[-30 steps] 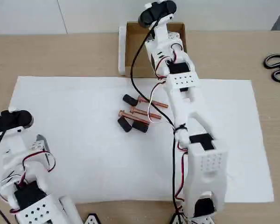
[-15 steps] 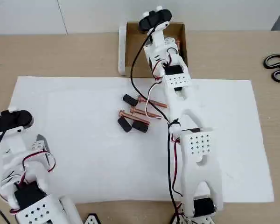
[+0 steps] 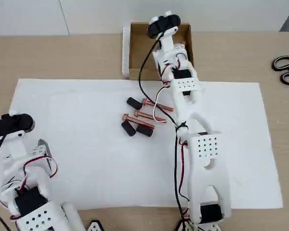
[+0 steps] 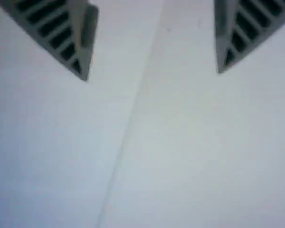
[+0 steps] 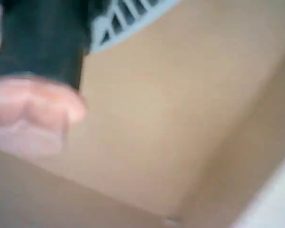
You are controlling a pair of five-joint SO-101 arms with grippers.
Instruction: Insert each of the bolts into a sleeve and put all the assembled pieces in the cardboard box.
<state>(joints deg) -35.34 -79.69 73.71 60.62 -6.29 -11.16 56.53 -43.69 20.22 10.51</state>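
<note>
The right gripper [image 5: 80, 42] hung over the cardboard box [image 3: 137, 53], closed on a black sleeve [image 5: 38, 42] with a copper bolt head [image 5: 31, 114] showing at one end; which way the piece pointed could not be told. On the white sheet [image 3: 86, 144], three bolts [image 3: 151, 116] lay nearly parallel, long axes across the bench [image 3: 62, 53], heads toward the left arm's side, with three loose sleeves [image 3: 144, 130] beside them. The left gripper [image 4: 152, 73] stood wide open above the sheet, holding nothing.

Wooden table [image 3: 62, 53]: white paper sheet [image 3: 86, 159] across middle, cardboard box [image 3: 140, 53] at far edge, scissors [image 3: 285, 69] far right.
</note>
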